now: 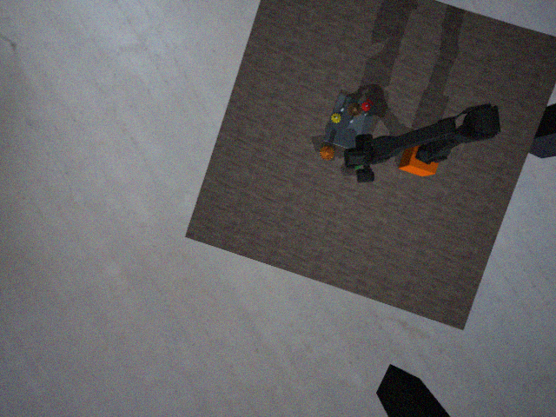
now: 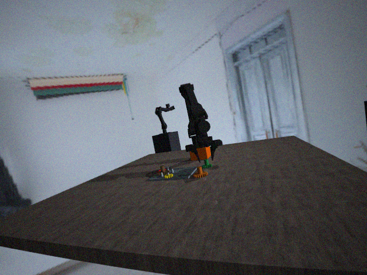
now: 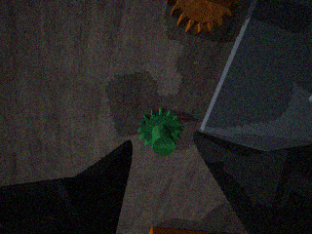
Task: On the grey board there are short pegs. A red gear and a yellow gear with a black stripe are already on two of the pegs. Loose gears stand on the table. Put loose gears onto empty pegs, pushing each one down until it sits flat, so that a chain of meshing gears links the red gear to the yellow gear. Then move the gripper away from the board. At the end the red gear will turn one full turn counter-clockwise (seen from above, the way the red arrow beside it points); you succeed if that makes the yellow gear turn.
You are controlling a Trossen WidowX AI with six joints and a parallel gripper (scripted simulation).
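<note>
My gripper (image 2: 206, 160) (image 3: 162, 139) is open, pointing down, with its fingertips on either side of and above the green gear (image 1: 359, 167) (image 2: 206, 165) (image 3: 158, 128); I see no contact. That gear stands on the table just off the grey board (image 1: 346, 136) (image 3: 258, 73). A larger orange gear (image 1: 327, 152) (image 2: 200, 174) (image 3: 202, 12) stands beside the board's edge. On the board are the red gear (image 1: 365, 103), the yellow gear (image 1: 334, 117) (image 2: 168, 176) and a brown gear (image 1: 354, 109) (image 2: 162, 169) beside the red one. Its seating and meshing are unclear. Pale pegs show nearby.
The orange block (image 1: 417, 167) (image 2: 204, 153) (image 3: 163, 230) is at the arm's base. The arm reaches over the table from it, partly covering the board's near corner in the top view. Another small dark arm on a dark box (image 2: 166, 142) stands behind the table.
</note>
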